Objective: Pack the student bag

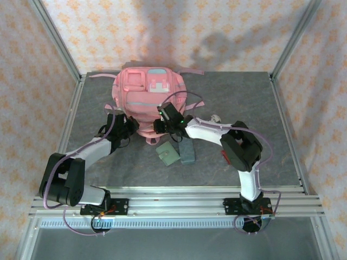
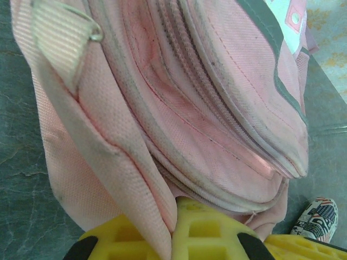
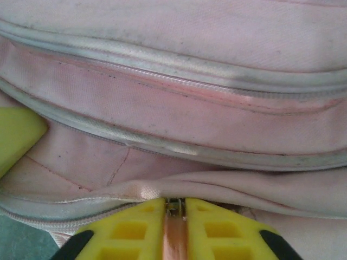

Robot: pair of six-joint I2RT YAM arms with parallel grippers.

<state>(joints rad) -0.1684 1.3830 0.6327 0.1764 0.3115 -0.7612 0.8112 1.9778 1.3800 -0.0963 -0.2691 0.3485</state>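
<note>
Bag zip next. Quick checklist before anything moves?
1. Grip of left hand on bag fabric: ok, pinched between the fingers.
2. Grip of right hand on zip pull: ok, pull sits between the fingers.
3. Bag open enough to pack: cannot tell.
4. Packing of green pouch and grey case: not ok, both lie on the table in front of the bag.
</note>
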